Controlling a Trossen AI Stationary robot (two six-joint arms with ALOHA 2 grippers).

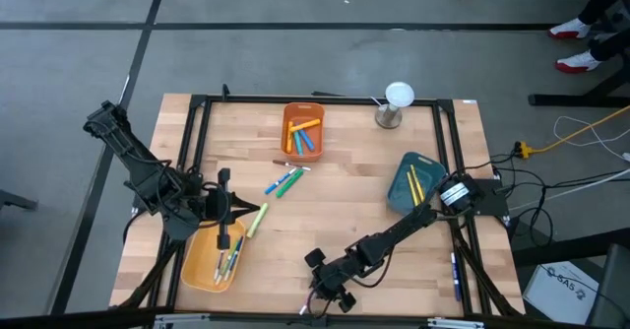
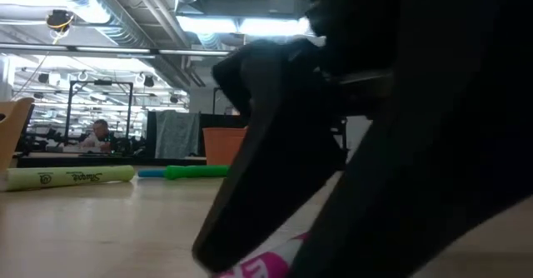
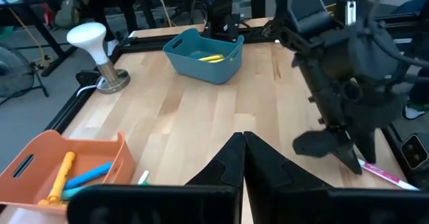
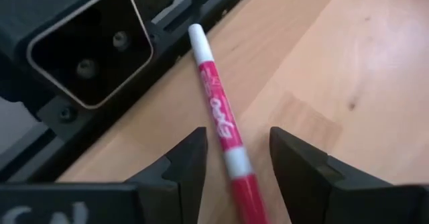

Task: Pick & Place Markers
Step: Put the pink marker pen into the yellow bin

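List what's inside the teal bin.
The teal bin holds two yellow markers, seen from above. The left wrist view shows only one; the bin's near wall covers the rest of its floor.

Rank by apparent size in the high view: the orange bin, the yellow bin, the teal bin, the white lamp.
1. Yellow bin
2. Orange bin and teal bin: too alike to separate
3. White lamp, plainly smallest

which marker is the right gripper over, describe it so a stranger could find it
Start at the table's near edge, by the black frame rail. Under the open right gripper lies the pink marker, flat between the fingers. It is the only pink one, white-tipped, apart from the others.
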